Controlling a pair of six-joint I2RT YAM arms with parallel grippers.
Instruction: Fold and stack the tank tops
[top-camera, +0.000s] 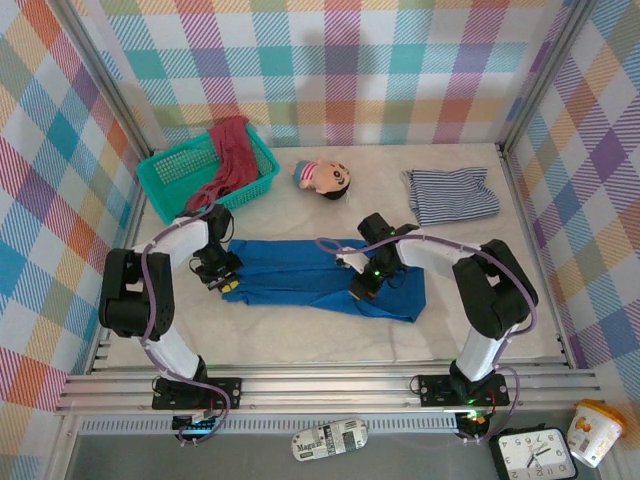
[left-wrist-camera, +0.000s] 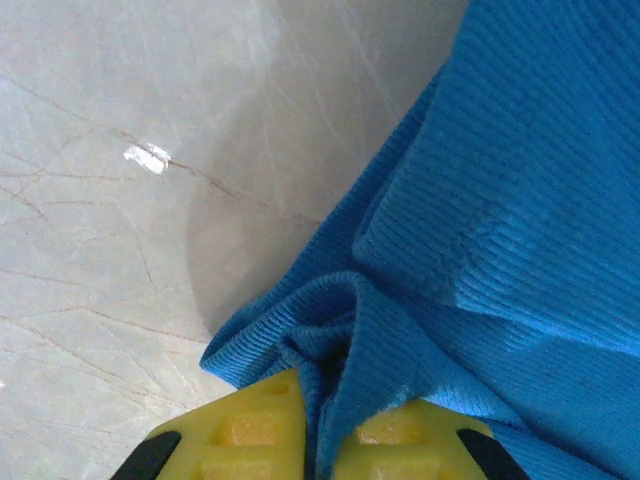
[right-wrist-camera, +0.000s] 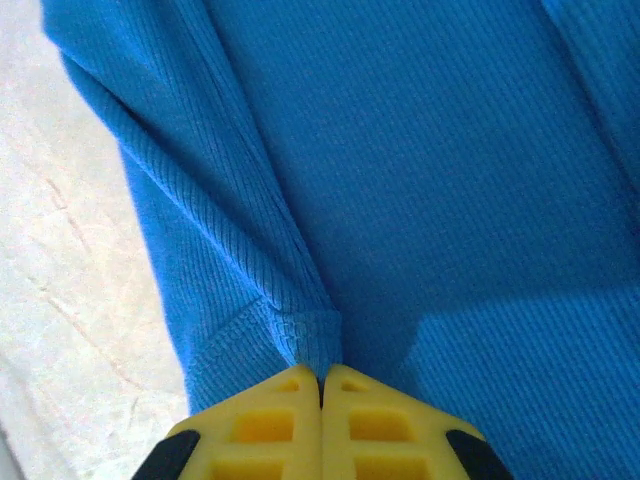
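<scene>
The bright blue tank top lies spread across the middle of the table. My left gripper is at its left end, and in the left wrist view its yellow fingers pinch a bunched fold of blue cloth, the jaws standing slightly apart around it. My right gripper sits on the top's right half, shut on a hemmed fold of the blue cloth. A folded navy-and-white striped tank top lies at the back right. A dark red tank top hangs over the basket.
A teal mesh basket stands at the back left, and a small doll lies behind the blue top. Plaid walls close in the table on three sides. A clock and a cup sit below the front rail.
</scene>
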